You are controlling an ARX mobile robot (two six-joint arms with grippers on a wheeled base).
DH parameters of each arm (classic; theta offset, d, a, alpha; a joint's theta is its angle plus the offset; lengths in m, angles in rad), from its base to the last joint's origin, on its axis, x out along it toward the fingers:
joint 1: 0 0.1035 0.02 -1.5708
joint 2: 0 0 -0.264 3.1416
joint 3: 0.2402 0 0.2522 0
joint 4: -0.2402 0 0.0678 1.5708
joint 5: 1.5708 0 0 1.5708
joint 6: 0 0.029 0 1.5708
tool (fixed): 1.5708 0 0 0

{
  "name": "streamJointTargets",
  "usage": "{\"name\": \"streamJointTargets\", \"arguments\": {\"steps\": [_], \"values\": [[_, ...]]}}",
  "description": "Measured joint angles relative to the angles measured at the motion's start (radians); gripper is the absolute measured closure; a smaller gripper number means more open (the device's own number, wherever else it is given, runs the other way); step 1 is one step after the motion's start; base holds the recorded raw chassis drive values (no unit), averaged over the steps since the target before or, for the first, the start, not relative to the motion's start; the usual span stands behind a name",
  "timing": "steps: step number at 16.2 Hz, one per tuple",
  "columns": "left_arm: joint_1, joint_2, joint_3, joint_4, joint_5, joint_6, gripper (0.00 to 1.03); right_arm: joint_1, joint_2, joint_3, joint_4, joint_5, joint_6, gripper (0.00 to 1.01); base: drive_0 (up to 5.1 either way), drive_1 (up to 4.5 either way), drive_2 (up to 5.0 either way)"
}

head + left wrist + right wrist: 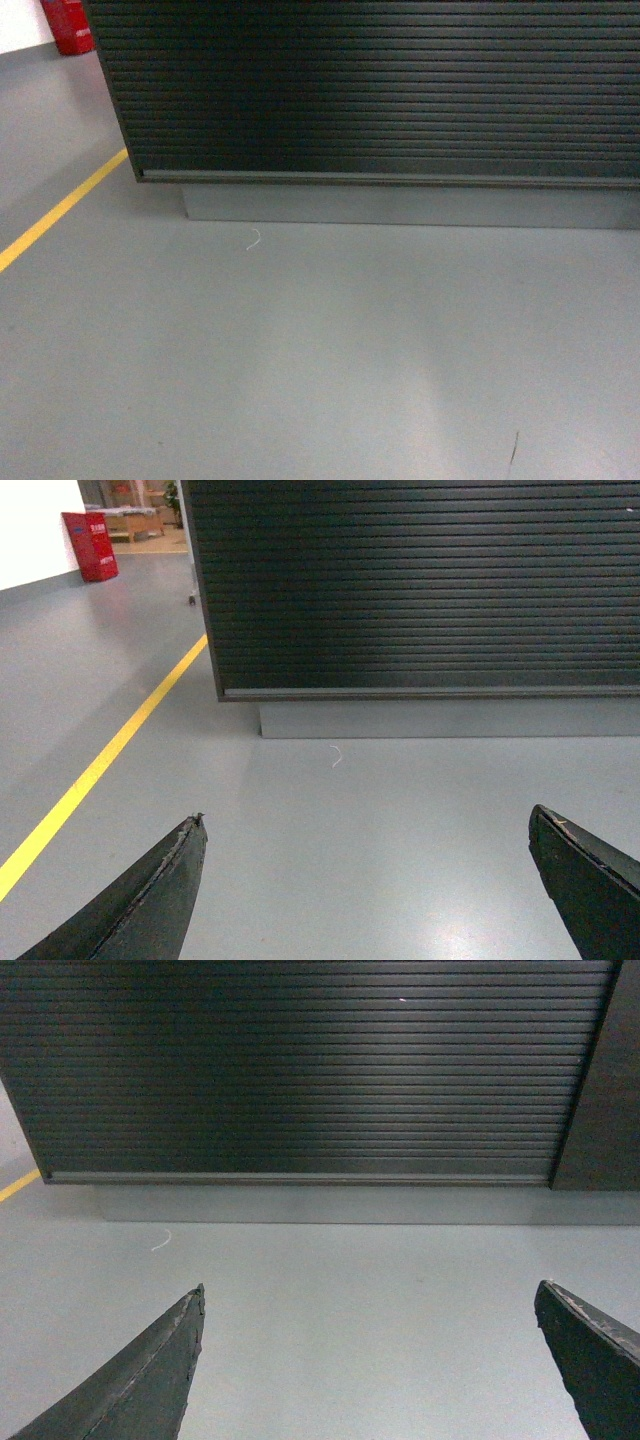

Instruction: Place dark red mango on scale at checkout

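Checkout (380, 90) ribbed front fills 12 o'clock, grey plinth (400, 205) below. L gripper (365, 825) + R gripper (370, 1300) jaws wide apart, holding nothing. Mango, scale out of frame. Yellow floor line (60, 210) at 9.

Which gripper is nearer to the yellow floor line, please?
Left. The left gripper has the yellow line running close by its left finger; the right gripper sees only its tip, far left.

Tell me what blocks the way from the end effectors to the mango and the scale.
Neither the mango nor the scale is in view, so this cannot be fully judged. The checkout's ribbed front panel fills the views ahead, above its grey plinth. The left end effector and right end effector are open and empty over bare grey floor.
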Motion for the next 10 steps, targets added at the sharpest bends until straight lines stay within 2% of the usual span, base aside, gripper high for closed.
{"name": "streamJointTargets", "arguments": {"steps": [10], "values": [[0.000, 0.000, 0.000, 0.001, 0.000, 0.000, 0.05, 0.000, 0.000, 0.000, -0.001, 0.000, 0.000, 0.03, 0.1, 2.57, -2.4]]}}
